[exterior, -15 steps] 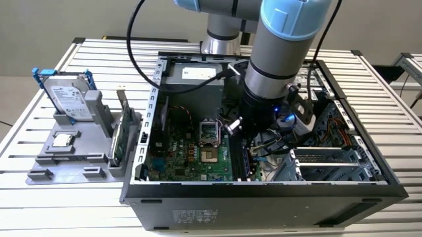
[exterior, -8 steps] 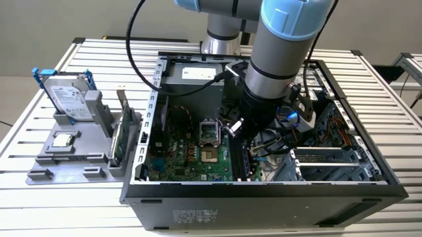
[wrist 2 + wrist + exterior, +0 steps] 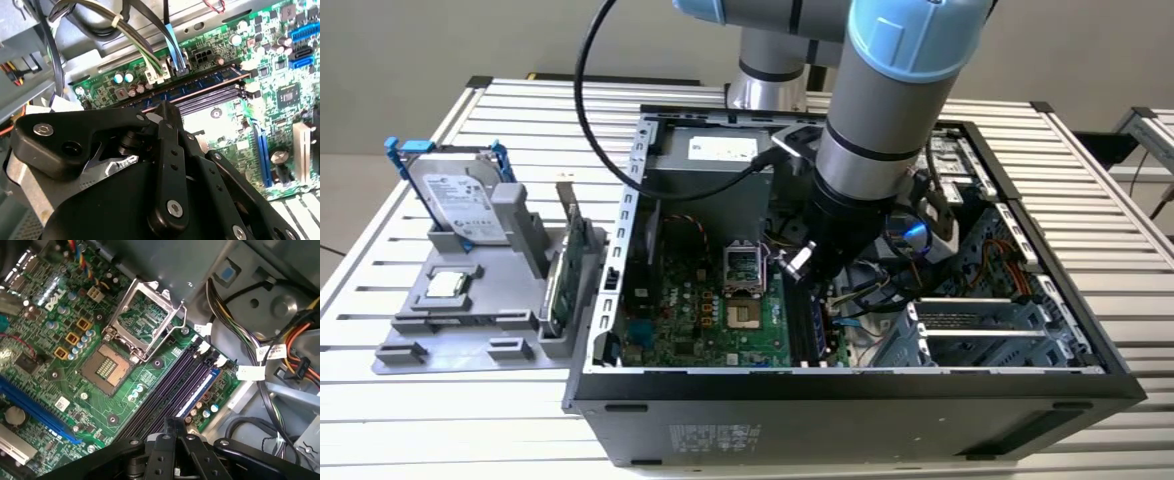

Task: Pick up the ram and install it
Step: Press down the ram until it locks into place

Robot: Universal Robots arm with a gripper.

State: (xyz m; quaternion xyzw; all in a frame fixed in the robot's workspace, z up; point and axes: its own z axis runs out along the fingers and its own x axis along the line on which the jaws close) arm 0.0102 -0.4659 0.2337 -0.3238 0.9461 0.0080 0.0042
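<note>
Ram (image 3: 200, 85) sits slotted inside the computer case (image 3: 854, 385).

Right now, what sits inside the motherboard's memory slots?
A blue ram stick stands in the outermost slot; the neighbouring slots look empty. The gripper covers one end of them.

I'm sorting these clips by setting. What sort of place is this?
Probably a robotics lab or test bench for computer assembly. An open PC case lies on a slatted metal table, a grey fixture beside it holds a hard drive, and the gripper hangs over the memory slots.
</note>
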